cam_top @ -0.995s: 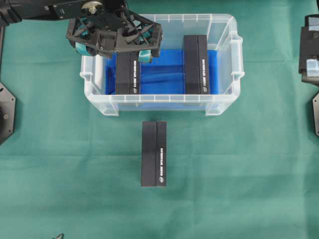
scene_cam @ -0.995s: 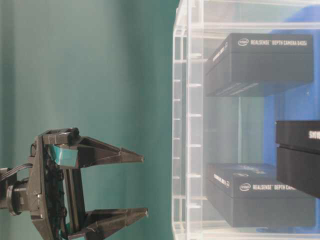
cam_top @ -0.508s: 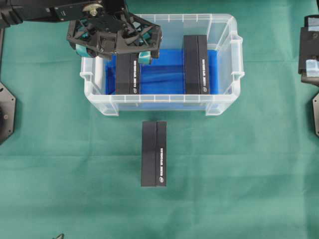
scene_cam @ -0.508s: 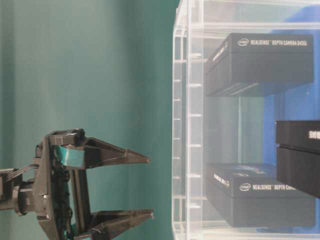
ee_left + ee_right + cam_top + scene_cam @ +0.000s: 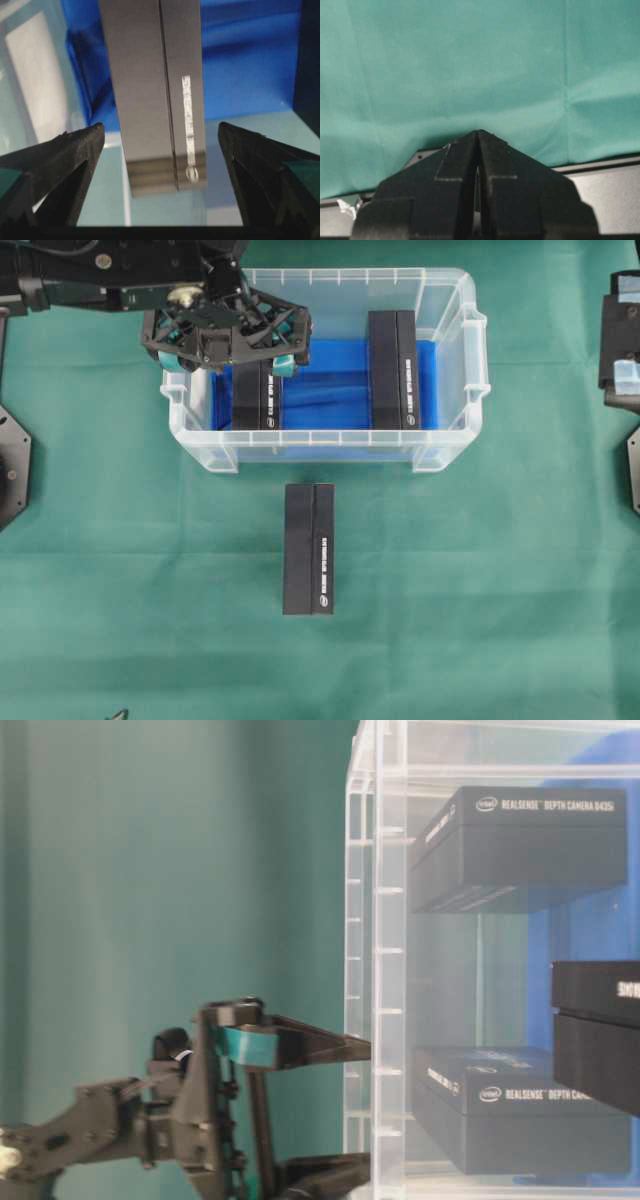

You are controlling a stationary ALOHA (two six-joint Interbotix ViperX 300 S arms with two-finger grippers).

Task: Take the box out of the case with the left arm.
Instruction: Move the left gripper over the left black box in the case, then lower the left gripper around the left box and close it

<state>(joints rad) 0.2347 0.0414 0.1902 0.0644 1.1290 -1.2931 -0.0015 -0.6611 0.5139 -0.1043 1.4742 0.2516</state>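
- While the left gripper (image 5: 160,165) hung wide open, the box (image 5: 155,95) lay between its fingers (image 5: 60,160), untouched, inside the case (image 5: 330,440).
- One finger sat near the case wall; descending could snag it.

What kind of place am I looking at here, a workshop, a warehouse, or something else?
Most likely a robotics lab bench set up for manipulation trials. A green cloth covers the table, a black robot arm's left end effector hangs over a clear plastic case, and identical black camera boxes lie staged in and beside it.
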